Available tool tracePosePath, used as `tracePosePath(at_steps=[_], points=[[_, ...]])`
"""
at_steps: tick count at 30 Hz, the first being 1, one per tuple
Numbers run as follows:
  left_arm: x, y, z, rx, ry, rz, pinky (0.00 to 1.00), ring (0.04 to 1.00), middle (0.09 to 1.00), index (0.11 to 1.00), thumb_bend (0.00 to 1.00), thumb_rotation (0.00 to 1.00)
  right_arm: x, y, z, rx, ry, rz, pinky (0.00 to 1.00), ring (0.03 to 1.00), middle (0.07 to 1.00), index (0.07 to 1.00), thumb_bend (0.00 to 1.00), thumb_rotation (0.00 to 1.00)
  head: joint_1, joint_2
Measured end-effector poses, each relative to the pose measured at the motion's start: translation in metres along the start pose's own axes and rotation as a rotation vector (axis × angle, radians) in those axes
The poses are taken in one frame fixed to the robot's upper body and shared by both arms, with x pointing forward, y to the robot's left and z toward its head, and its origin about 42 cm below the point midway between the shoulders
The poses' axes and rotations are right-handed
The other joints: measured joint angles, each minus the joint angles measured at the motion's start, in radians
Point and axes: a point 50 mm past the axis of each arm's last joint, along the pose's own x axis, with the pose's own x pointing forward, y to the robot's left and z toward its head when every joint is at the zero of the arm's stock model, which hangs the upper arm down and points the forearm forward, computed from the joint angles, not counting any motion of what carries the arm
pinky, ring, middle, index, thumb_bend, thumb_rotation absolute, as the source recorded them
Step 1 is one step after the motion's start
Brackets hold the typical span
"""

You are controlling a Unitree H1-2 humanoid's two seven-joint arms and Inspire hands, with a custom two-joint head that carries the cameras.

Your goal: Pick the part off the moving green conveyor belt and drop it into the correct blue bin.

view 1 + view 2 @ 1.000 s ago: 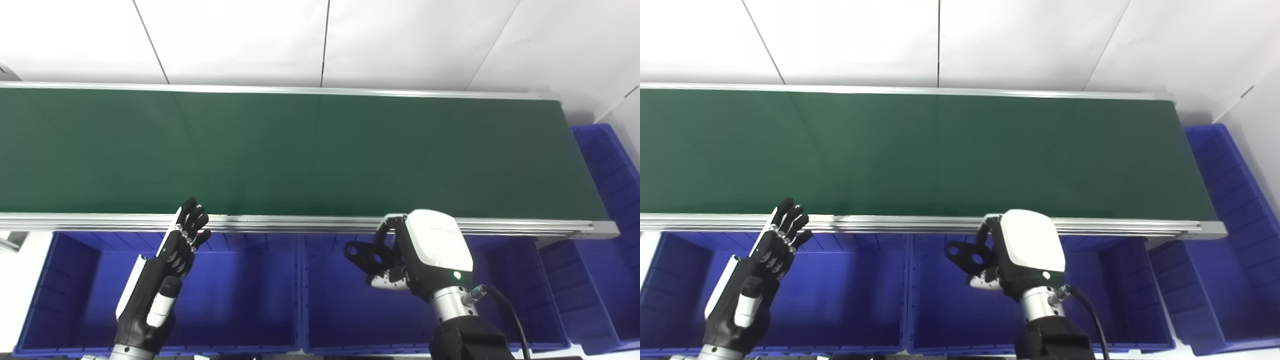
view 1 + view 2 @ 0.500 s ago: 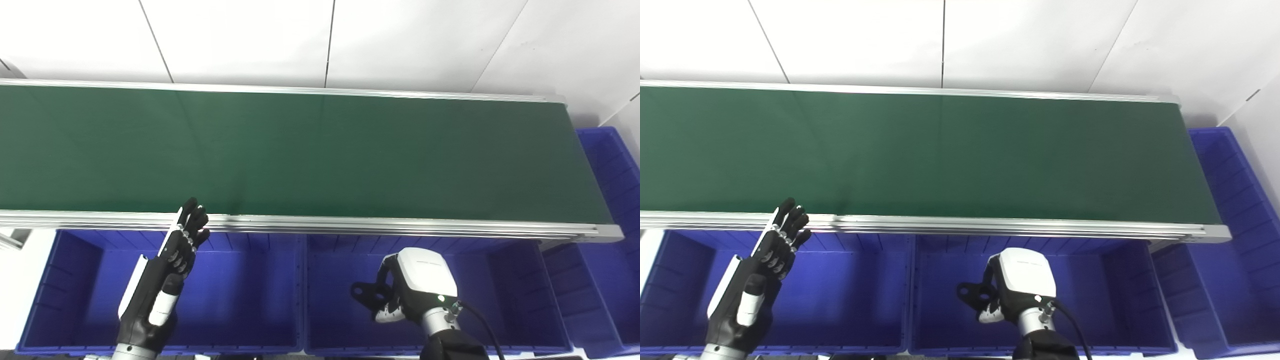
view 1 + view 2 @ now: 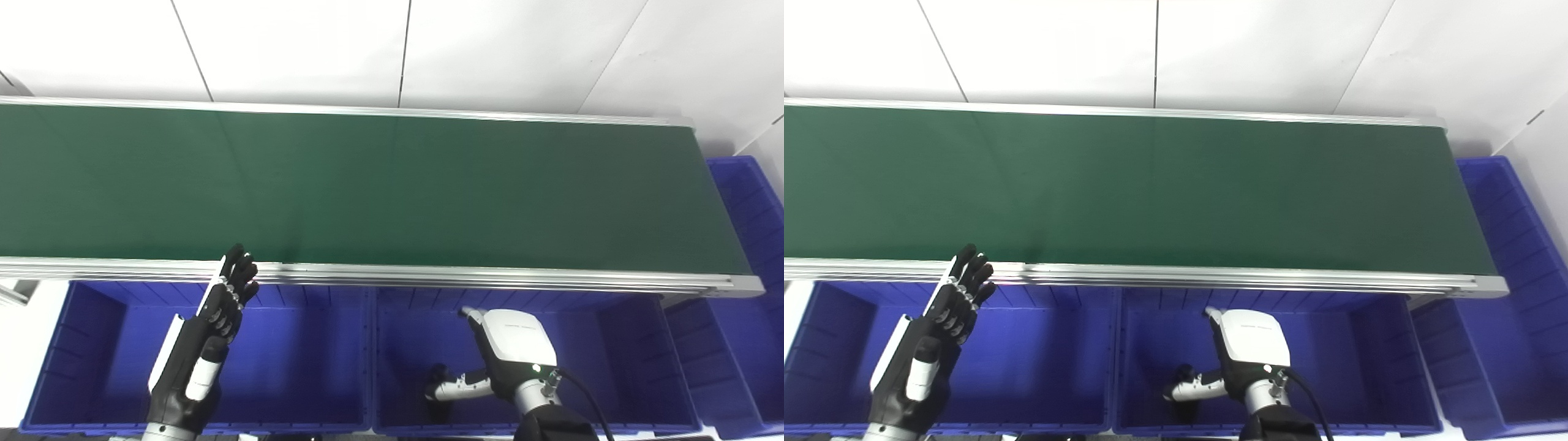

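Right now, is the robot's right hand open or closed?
Open: the right hand has thumb and fingers spread inside the middle blue bin, holding nothing.

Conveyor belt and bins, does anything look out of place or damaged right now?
Nothing stands out. The conveyor belt is bare; the right hand is open inside the middle bin; the left hand is open.

The green conveyor belt point(image 3: 392, 190) runs left to right across the far half of the scene, flat and dark green, framed by silver aluminium rails, its surface bare. Along its near edge sit open blue bins side by side: a left bin point(image 3: 92, 343) and a middle bin point(image 3: 618, 343). A further blue bin point(image 3: 744, 202) stands past the belt's right end. The black part point(image 3: 436, 372) shows only partly, low inside the middle bin near its left wall, just beside the right hand's point(image 3: 508, 355) spread thumb; its shape cannot be made out.
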Motion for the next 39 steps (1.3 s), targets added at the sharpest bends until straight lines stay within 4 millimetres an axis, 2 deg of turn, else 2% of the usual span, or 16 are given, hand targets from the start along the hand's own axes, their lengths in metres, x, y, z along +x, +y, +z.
tracePosePath(at_steps=[2,4,6,7,10,12,13,15,17,20,22,29,34,39], points=[[0.0,-0.001,0.0,0.015,0.004,-0.005,0.96,0.986,0.982,1.0,0.93,0.9,-0.001,-0.002,-0.003,0.068,-0.025,-0.048,0.68,0.78,0.846,0.853,1.0,0.71,0.038,0.002],[0.0,-0.003,-0.001,0.017,0.006,-0.01,0.96,0.986,0.982,1.0,0.95,0.9,-0.002,-0.004,-0.005,0.172,-0.064,-0.106,0.57,0.719,0.815,0.838,1.0,0.68,0.048,-0.009],[0.0,-0.004,-0.002,0.022,0.012,-0.014,0.96,0.984,0.982,1.0,0.96,0.89,-0.005,-0.007,-0.008,0.297,-0.101,-0.171,0.56,0.716,0.817,0.841,1.0,0.69,0.057,-0.018],[0.0,-0.004,-0.003,0.021,0.016,-0.014,0.96,0.98,0.984,1.0,0.96,0.89,-0.007,-0.007,-0.008,0.357,-0.12,-0.184,0.61,0.763,0.844,0.852,1.0,0.67,0.057,-0.018],[0.0,-0.005,-0.005,0.022,0.022,-0.012,0.96,0.985,0.986,1.0,0.96,0.9,-0.019,-0.006,-0.006,0.581,-0.173,-0.157,0.72,0.822,0.876,0.864,0.98,0.62,0.078,-0.034],[-0.001,-0.005,-0.006,0.024,0.026,-0.012,0.94,0.978,0.978,1.0,0.97,0.9,-0.029,-0.003,-0.004,0.731,-0.198,-0.134,0.78,0.854,0.899,0.886,0.97,0.64,0.092,-0.038],[-0.001,-0.005,-0.007,0.024,0.028,-0.011,0.92,0.964,0.971,1.0,0.98,0.91,-0.035,0.001,-0.002,0.814,-0.212,-0.128,0.87,0.903,0.928,0.924,0.98,0.68,0.097,-0.04],[-0.002,-0.005,-0.008,0.023,0.03,-0.007,0.9,0.953,0.965,1.0,0.98,0.93,-0.05,0.009,0.003,0.974,-0.257,-0.125,0.93,0.946,0.953,0.956,0.99,0.73,0.1,-0.043],[-0.003,-0.005,-0.011,0.022,0.028,0.002,0.9,0.943,0.962,1.0,0.99,0.94,-0.065,0.017,0.007,1.088,-0.302,-0.124,0.99,0.989,0.991,0.991,1.0,0.89,0.11,-0.049],[-0.004,-0.005,-0.016,0.018,0.032,0.008,0.9,0.939,0.958,1.0,1.0,0.95,-0.078,0.028,0.008,1.122,-0.345,-0.16,1.0,1.0,1.0,1.0,1.0,0.98,0.133,-0.064],[-0.006,-0.003,-0.018,0.023,0.016,0.019,0.9,0.948,0.962,1.0,1.0,0.95,-0.079,0.033,0.005,1.123,-0.366,-0.211,1.0,1.0,1.0,1.0,1.0,1.0,0.153,-0.072],[-0.016,-0.009,-0.013,0.045,-0.096,0.093,0.91,0.965,0.975,1.0,1.0,0.97,-0.075,0.044,-0.001,1.142,-0.426,-0.384,1.0,1.0,1.0,1.0,1.0,1.0,0.182,-0.089],[-0.016,-0.012,-0.019,0.05,-0.101,0.107,0.88,0.94,0.957,1.0,1.0,0.97,-0.073,0.047,0.0,1.138,-0.433,-0.382,1.0,1.0,1.0,1.0,1.0,1.0,0.202,-0.113],[-0.018,-0.01,-0.022,0.053,-0.088,0.091,0.88,0.948,0.967,1.0,1.0,0.97,-0.073,0.051,0.0,1.105,-0.433,-0.373,1.0,1.0,1.0,1.0,1.0,1.0,0.184,-0.127]])
